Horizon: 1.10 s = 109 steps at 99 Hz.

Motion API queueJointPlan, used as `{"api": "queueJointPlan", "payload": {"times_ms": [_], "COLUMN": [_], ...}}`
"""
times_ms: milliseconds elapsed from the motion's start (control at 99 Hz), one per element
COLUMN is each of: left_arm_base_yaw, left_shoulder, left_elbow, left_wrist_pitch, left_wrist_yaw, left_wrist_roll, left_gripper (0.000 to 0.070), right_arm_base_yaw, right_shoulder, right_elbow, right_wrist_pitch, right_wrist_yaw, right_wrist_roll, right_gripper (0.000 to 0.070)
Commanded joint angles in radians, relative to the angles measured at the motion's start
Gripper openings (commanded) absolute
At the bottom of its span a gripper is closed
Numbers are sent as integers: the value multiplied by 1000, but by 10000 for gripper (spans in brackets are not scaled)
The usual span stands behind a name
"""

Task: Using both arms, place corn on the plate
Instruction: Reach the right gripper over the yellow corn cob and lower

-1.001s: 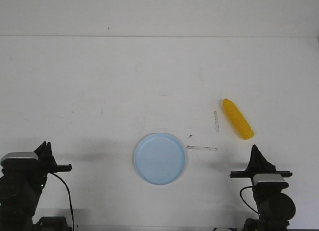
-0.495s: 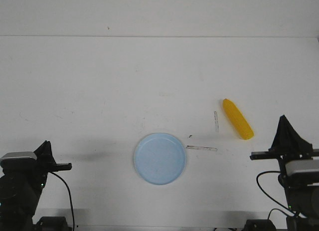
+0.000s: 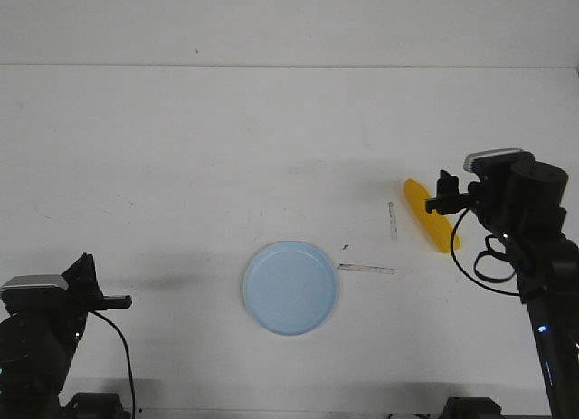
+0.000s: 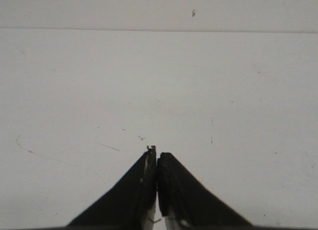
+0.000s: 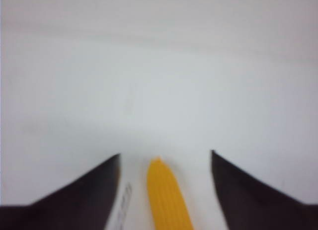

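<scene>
Right arm: raised over the right side of the table (image 3: pixel 181 147), wrist camera block uppermost, cable looped below the wrist.
Right gripper (image 5: pixel 165 158): spread wide; in the right wrist view the two dark fingers (image 5: pixel 84 195) stand either side of the corn, clear of it. In the front view the gripper itself juts out to the left of the wrist.
Left arm: low at the near left corner, wrist level, pointing away from the robot.
Left gripper (image 4: pixel 157 158): closed, tips pressed together, holding nothing; only bare table lies beyond it.
Corn (image 3: pixel 425 211): lying flat on the table, right of centre, set diagonally, partly covered by the right gripper.
Plate (image 3: pixel 290 286): flat on the table near the front edge, centre, well apart from the corn.
Tape strips (image 3: pixel 366 269): two short pale strips between plate and corn.
Open room: wide bare surface across the left half and the far side.
</scene>
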Motion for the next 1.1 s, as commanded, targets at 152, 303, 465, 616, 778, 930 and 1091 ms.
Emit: {"api": "queueJointPlan", "payload": {"times_ms": [152,303,465,616,778,930,1091], "left_arm_base_yaw": [-1,-1,-1,-1,-1,-1,-1], "left_shoulder": [2,2,2,2,2,2,2], "left_elbow": [8,8,8,8,8,8,8], "left_wrist_pitch": [11,11,12,12,13,13,13], "left_wrist_yaw": [1,1,1,2,2,2,2], "left_wrist_roll": [-9,-10,-10,-10,-10,-10,-10], "left_gripper": [0,0,0,0,0,0,0], "right_arm_base_yaw": [0,0,0,-2,-6,-18,-41], "right_shoulder": [175,286,385,455,515,549,553], "right_elbow": [18,18,18,18,18,18,17], "right_wrist_pitch": [-98,-132,-126,-100,-74,-60,-60], "right_wrist_yaw": [8,8,9,9,9,9,8], "right_wrist_roll": [-221,-332,-351,-353,-353,-353,-352], "right_gripper": [637,638,637,637,635,622,456]}}
